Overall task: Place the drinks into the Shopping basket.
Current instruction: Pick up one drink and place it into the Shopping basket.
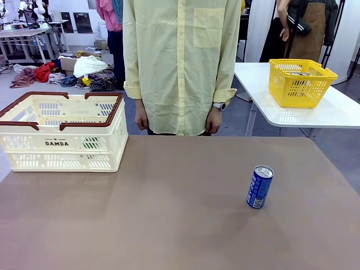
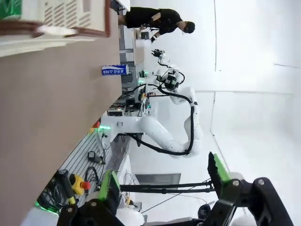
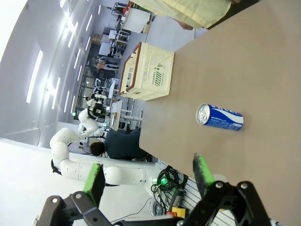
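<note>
A blue can (image 1: 259, 187) with a silver top stands upright on the brown table, right of the middle; it also shows in the wrist views (image 2: 114, 70) (image 3: 219, 117). The cream Shopping basket (image 1: 62, 132) with its brown rim sits at the table's far left (image 2: 66, 16) (image 3: 148, 75). A green patch (image 2: 9, 7) shows at the basket's corner; I cannot tell what it is. My left gripper (image 2: 164, 181) is open, well off the table's edge, with nothing between its fingers. My right gripper (image 3: 148, 179) is open and empty too, short of the can.
A person in a pale yellow shirt (image 1: 180, 62) stands at the table's far edge, hands down. A yellow mesh basket (image 1: 301, 81) sits on a white side table (image 1: 337, 112) at the back right. Cables and a red stop button (image 2: 82, 184) lie on my side.
</note>
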{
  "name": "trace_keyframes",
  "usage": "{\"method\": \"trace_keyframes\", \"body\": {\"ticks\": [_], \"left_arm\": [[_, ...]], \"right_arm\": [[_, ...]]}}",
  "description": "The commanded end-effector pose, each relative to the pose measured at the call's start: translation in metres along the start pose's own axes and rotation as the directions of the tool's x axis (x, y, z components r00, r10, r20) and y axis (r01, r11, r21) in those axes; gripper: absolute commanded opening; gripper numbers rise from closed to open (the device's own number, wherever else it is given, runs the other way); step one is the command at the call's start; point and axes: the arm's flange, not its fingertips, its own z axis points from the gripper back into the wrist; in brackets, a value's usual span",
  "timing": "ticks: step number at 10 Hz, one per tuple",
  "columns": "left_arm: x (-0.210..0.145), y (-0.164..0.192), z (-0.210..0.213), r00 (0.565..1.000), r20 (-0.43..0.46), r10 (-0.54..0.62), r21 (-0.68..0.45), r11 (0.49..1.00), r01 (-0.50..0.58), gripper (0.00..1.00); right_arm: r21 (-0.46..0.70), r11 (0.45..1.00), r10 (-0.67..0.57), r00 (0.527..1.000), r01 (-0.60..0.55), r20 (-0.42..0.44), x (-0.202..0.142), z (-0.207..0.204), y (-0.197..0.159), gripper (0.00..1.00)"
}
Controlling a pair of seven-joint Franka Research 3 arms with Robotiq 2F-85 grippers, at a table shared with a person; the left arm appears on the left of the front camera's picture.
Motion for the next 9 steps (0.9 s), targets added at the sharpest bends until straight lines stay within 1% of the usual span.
{"method": "trace_keyframes", "body": {"ticks": [1, 9], "left_arm": [[0.001, -0.0372, -0.0042, 1.0, -0.011, 0.005, 0.033, 0.999, -0.005, 1.0], [0.001, -0.0372, -0.0042, 1.0, -0.011, 0.005, 0.033, 0.999, -0.005, 1.0]], "right_arm": [[0.016, 1.0, 0.008, 1.0, -0.008, 0.013, 0.0035, -0.0002, 0.0043, 1.0], [0.016, 1.0, 0.008, 1.0, -0.008, 0.013, 0.0035, -0.0002, 0.0043, 1.0]]}}
